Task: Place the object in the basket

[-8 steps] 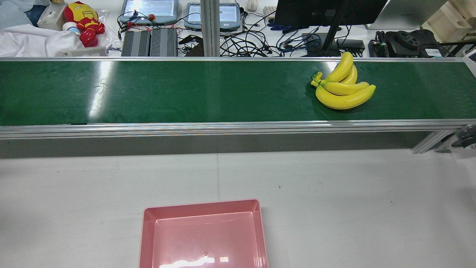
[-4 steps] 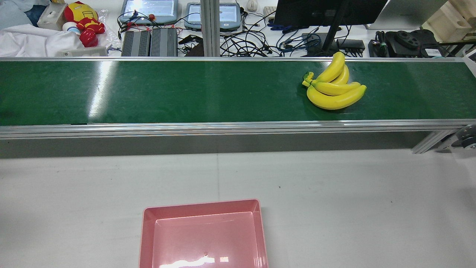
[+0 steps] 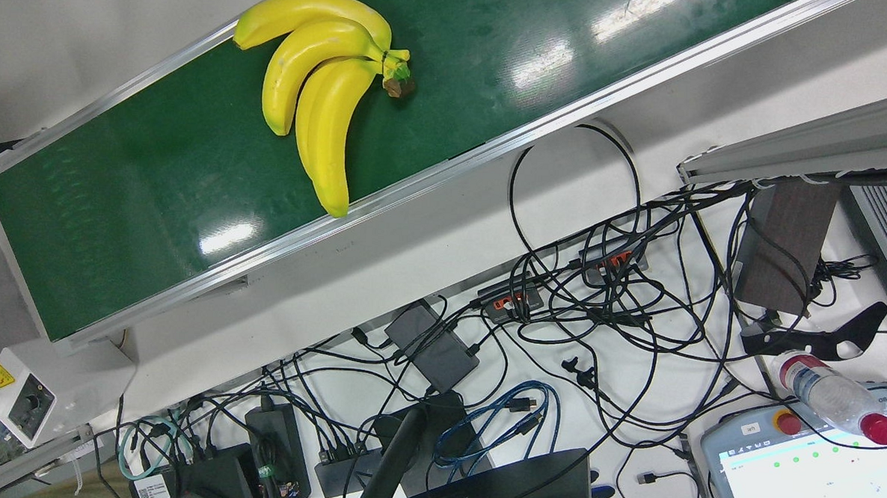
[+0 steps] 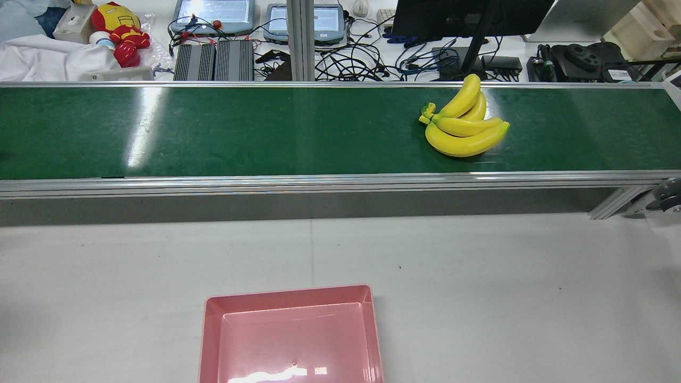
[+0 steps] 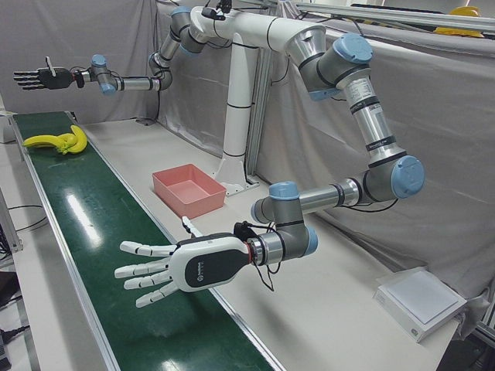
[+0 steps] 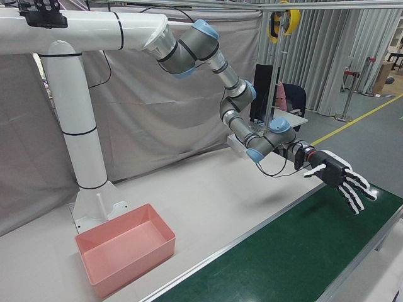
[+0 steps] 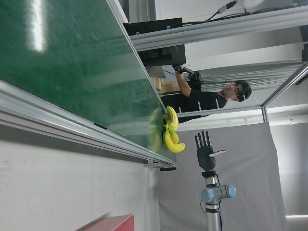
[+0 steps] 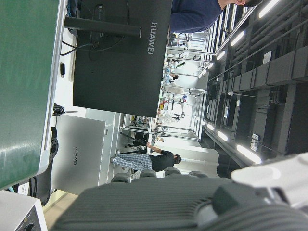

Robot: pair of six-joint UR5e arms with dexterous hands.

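Banana bunch (image 4: 464,125) sits loose on the green belt (image 4: 266,133), far from the pink basket (image 4: 367,298); looks light, rigid, glossy, so I'd wrap across the curved bodies near the stem; both hands, left (image 5: 182,267) and right (image 6: 340,178), splayed, empty.

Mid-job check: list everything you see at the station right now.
Bunch of yellow bananas: one, yellow, lying on the belt.
Conveyor belt: one, green, beyond the table.
Rectangular plastic basket: one, pink, empty, on the table.
Table: one, white.
Plush toy: one, red and yellow, behind the belt.
Left hand: one, white, open, above the belt.
Right hand: one, black, open, at the bananas' end.
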